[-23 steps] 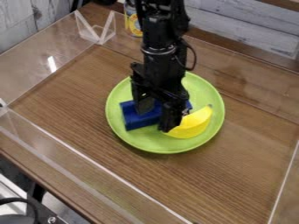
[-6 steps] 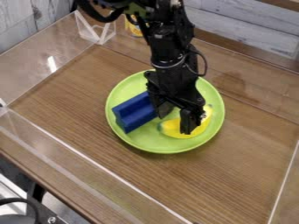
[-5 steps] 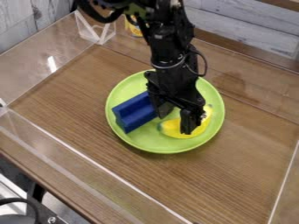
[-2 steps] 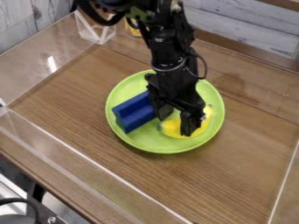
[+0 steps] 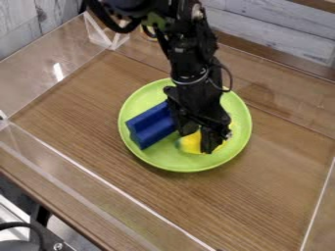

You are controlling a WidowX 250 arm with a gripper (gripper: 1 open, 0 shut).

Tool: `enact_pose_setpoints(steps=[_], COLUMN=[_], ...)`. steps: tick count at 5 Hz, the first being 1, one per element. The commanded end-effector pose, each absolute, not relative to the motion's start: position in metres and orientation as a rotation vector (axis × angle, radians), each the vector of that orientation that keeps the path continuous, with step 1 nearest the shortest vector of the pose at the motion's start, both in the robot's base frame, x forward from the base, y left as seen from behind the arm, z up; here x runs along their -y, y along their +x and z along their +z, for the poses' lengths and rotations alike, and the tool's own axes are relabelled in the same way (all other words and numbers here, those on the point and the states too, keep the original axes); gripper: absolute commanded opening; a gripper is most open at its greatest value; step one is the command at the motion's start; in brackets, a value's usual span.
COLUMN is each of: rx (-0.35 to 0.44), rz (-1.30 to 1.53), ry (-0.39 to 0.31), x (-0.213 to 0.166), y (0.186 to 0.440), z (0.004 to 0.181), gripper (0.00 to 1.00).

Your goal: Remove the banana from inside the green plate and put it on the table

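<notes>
The green plate [image 5: 155, 157] lies in the middle of the brown wood table [image 5: 92, 196]. On its right half rests the small yellow banana [image 5: 218, 138], partly hidden by my fingers. My gripper [image 5: 199, 140] points almost straight down into the plate, and its black fingers have drawn in against the banana's sides. The banana still rests on the plate.
A blue ridged block [image 5: 149, 124] lies in the plate's left half, right beside my fingers. Clear acrylic walls [image 5: 26, 137] run round the table's edges. A clear acrylic stand [image 5: 108, 35] sits at the back left behind the arm.
The fingers stood wide over the banana before and have now narrowed onto it. The arm has moved slightly right, and the block has shifted left and turned.
</notes>
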State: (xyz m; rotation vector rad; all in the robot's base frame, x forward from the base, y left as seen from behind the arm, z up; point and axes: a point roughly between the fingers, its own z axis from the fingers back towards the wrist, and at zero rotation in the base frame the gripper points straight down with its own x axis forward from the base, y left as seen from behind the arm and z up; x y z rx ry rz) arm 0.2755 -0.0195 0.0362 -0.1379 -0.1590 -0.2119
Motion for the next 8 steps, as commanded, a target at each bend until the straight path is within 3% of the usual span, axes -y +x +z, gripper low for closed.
enact_pose_setpoints(steps=[1,8], rx=[0.187,0.149], rz=[-0.218,-0.245], ry=[-0.132,-0.094], x=[0.021,0.029], y=[0.28,0.273], z=[0.046,0.082], gripper=[0.0,0.0])
